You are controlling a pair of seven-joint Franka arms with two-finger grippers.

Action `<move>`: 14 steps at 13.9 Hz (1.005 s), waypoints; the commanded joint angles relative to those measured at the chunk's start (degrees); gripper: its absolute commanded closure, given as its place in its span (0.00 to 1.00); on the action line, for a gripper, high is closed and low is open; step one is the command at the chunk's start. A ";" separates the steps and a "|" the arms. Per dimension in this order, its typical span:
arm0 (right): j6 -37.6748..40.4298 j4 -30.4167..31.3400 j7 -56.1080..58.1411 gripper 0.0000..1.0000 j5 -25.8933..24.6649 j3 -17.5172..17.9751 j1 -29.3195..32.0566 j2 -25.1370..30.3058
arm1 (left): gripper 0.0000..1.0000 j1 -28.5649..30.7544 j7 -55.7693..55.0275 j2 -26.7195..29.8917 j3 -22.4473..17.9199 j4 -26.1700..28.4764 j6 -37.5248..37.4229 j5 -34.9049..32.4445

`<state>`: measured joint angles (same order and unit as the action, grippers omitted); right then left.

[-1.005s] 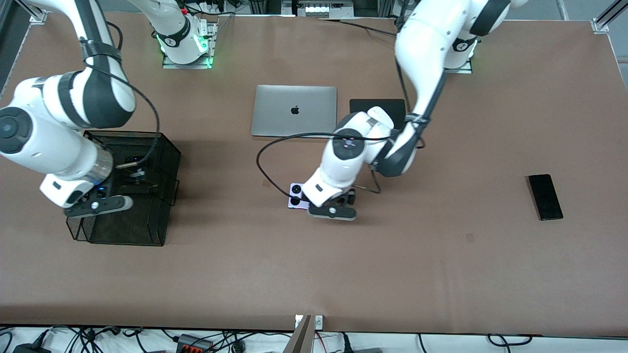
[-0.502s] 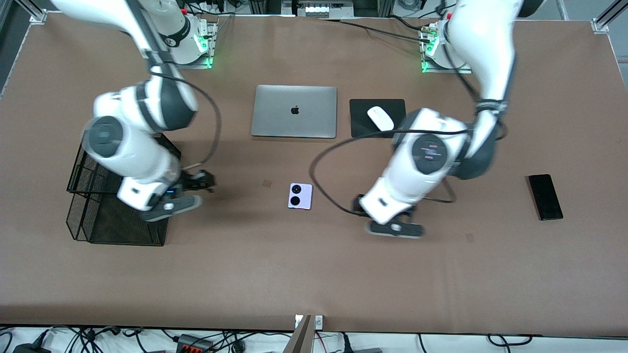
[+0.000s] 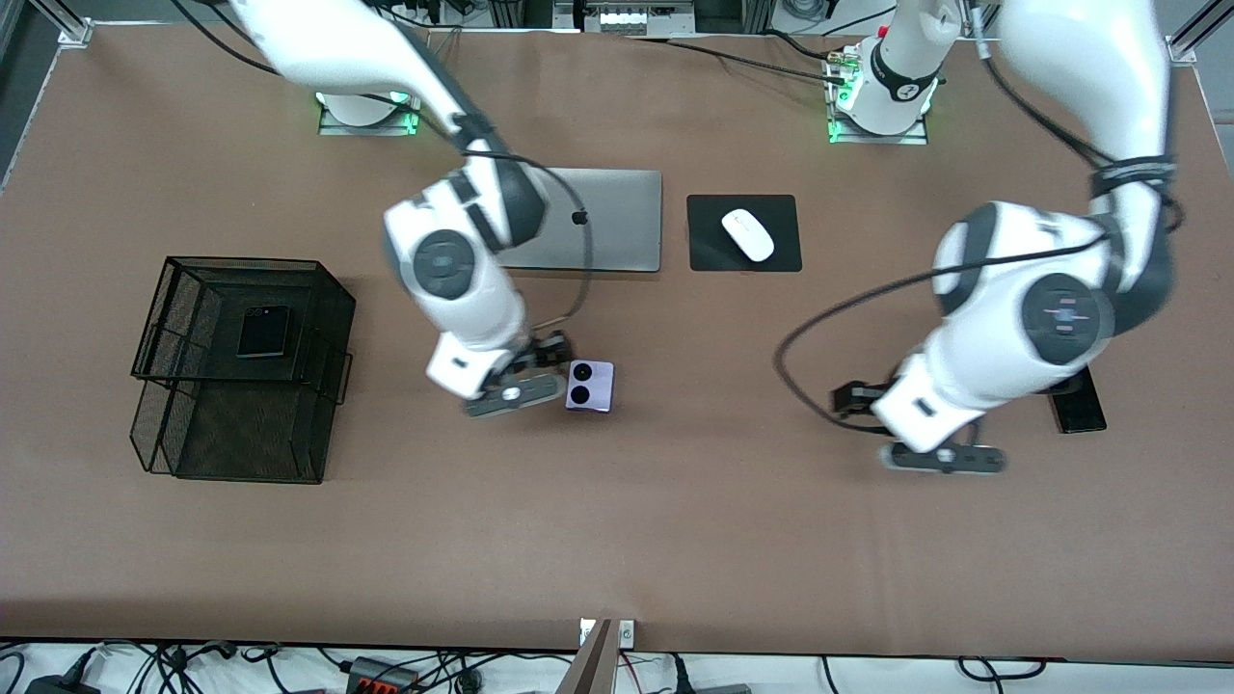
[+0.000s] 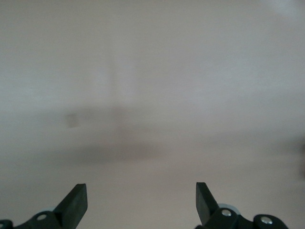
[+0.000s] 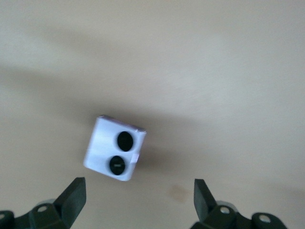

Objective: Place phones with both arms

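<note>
Brown paper covers the whole table [image 3: 675, 540], and the three phones are spread out across it. The little black flip phone [image 3: 262, 332] is lying flat in the upper tier of the black wire basket [image 3: 154, 424] at the right arm's end of the table. The lavender phone [image 3: 589, 387] with its two black circles sits flat on the bare table around the middle, nearer the front camera than the silver laptop [image 3: 617, 231]. The long black phone [image 3: 1080, 410] lies toward the left arm's end, partly covered by the left arm in the front view.

The right gripper [image 3: 545, 355] is just beside the lavender phone, well above the table on the basket side of it, fingers spread wide with nothing between them. In the right wrist view the phone [image 5: 114, 148] shows ahead of the two fingertips [image 5: 74, 193], not touching them.

The left gripper [image 3: 858, 400] hangs over bare table near the long black phone, also wide apart and holding nothing; its wrist view shows only blurry tabletop past the fingertips [image 4: 75, 195].

A white mouse [image 3: 748, 234] sits on a black pad [image 3: 709, 253] beside the laptop.
</note>
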<state>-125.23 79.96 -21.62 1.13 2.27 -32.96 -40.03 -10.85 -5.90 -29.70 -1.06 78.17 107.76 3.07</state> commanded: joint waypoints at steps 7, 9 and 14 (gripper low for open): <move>-5.82 -7.01 -21.44 0.00 -0.25 -1.21 -5.18 -11.38 | 0.00 16.46 21.98 3.87 0.71 6.29 0.60 -2.01; -5.64 -6.75 -21.88 0.00 -0.25 -1.30 -5.09 -12.00 | 0.00 18.75 22.77 2.73 0.71 6.47 2.01 -4.20; -5.73 -6.93 -21.62 0.00 -2.27 -1.39 -5.09 -13.49 | 0.00 23.68 32.70 2.37 0.88 12.69 12.62 -4.03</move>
<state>-131.72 75.02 -42.14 0.45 1.38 -37.47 -52.47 11.60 23.46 -28.25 -1.10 86.51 115.41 -0.10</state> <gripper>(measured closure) 0.000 0.000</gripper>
